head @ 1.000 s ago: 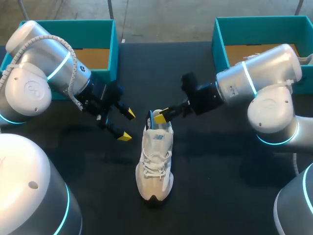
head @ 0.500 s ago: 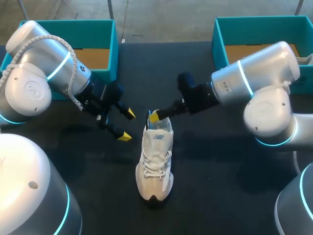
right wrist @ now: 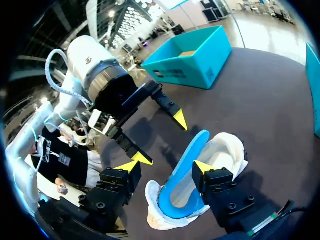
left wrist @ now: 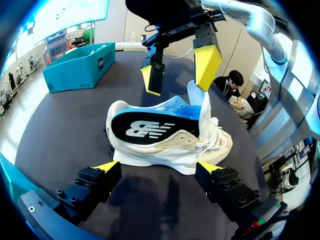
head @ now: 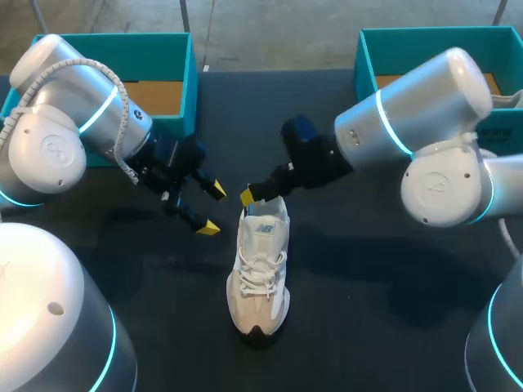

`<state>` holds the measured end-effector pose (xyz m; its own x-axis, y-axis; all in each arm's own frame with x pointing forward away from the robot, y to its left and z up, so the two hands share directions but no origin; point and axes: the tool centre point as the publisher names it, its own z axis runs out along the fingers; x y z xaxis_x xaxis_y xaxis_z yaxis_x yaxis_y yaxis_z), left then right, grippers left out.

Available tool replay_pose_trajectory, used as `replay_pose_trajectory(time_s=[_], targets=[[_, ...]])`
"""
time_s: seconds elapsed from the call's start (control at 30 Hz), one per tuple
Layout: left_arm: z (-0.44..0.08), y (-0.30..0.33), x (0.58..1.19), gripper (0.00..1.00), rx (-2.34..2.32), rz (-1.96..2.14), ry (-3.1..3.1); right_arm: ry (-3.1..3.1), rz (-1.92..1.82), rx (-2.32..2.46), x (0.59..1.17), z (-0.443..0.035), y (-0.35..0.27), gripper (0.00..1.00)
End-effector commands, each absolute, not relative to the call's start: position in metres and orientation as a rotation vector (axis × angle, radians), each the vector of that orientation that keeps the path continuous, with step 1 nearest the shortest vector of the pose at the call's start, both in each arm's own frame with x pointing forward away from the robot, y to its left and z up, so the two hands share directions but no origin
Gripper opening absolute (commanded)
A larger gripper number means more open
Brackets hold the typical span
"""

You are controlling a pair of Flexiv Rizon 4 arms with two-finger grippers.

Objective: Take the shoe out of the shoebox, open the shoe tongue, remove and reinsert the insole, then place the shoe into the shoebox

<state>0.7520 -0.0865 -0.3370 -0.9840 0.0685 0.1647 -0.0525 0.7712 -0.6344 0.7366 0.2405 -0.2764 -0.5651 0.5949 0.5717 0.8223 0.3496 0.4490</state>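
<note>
A cream and white shoe (head: 260, 269) lies mid-table, toe toward the front edge. Its insole (right wrist: 180, 170), blue beneath and black (left wrist: 145, 129) on top, curls up out of the heel opening. My right gripper (head: 253, 194) hovers over the heel, open. In the right wrist view the insole stands between its fingers (right wrist: 166, 166), leaning on one with a gap to the other. My left gripper (head: 212, 209) is wide open just left of the heel, holding nothing. The left wrist view has the shoe (left wrist: 165, 150) ahead of its fingers (left wrist: 159, 167), with the right gripper (left wrist: 180, 72) above.
A teal shoebox (head: 176, 65) stands at the back left behind my left arm. A second teal box (head: 368, 57) stands at the back right behind my right arm. Dark tabletop surrounds the shoe.
My right gripper has slid left across the heel and its jaws have widened. The shoe and my left arm have stayed put.
</note>
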Motion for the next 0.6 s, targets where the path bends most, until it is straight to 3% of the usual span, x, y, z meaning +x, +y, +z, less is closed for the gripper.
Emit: replay_pose_trajectory(time_s=[0.03, 0.23, 0.6], targets=[[-0.337, -0.087, 0.752, 1.00, -0.013, 1.003, -2.788, -2.424, -0.950, -1.395, 0.740, -0.276, 0.250, 0.75], [-0.337, -0.087, 0.752, 1.00, -0.013, 1.003, -2.788, -2.440, -0.960, -1.470, 0.739, -0.283, 0.251, 0.78], [-0.337, -0.087, 0.752, 1.00, -0.013, 1.003, -2.788, -2.490, -1.030, -1.559, 0.745, -0.294, 0.252, 0.73]])
